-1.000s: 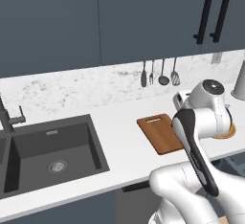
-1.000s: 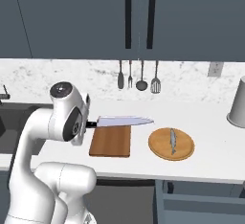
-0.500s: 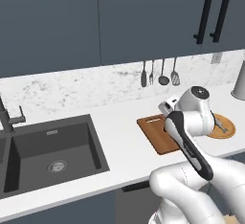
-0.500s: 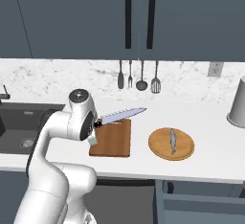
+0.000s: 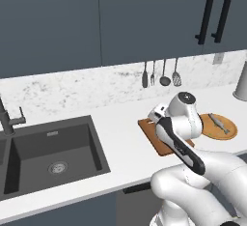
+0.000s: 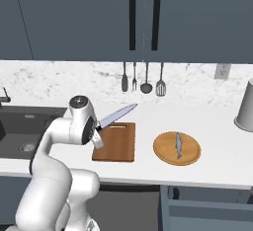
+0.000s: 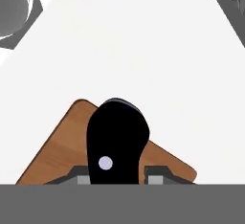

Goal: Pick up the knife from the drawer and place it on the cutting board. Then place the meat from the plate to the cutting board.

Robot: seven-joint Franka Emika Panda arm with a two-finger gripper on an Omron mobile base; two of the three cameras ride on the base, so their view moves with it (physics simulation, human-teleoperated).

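Observation:
My gripper (image 6: pixel 98 131) is shut on the black handle of the knife (image 6: pixel 117 115), just above the left edge of the reddish-brown cutting board (image 6: pixel 118 143). The silver blade slants up and toward the back right over the board. In the hand view the knife's handle (image 7: pixel 117 139) stands between my fingertips (image 7: pixel 155 175), with a corner of the cutting board (image 7: pixel 55 151) beneath it. To the board's right, the grey-silver meat (image 6: pixel 178 144) lies on the round tan plate (image 6: pixel 165 153). My arm covers much of the cutting board (image 5: pixel 150 134) in the left base view; the plate (image 5: pixel 230 129) and the meat (image 5: pixel 218 122) show beyond it. Below the counter's front right, the drawer (image 6: pixel 212 206) stands open.
A dark sink (image 5: pixel 53 152) with a faucet (image 5: pixel 9 119) is set into the white counter to the left. Utensils (image 6: pixel 143 79) hang on the marble back wall. A grey canister (image 6: pixel 245 110) stands at the far right. Dark upper cabinets run above.
The arm has stayed with the knife near the board's left edge. The blade has turned from level to slanting up toward the back right.

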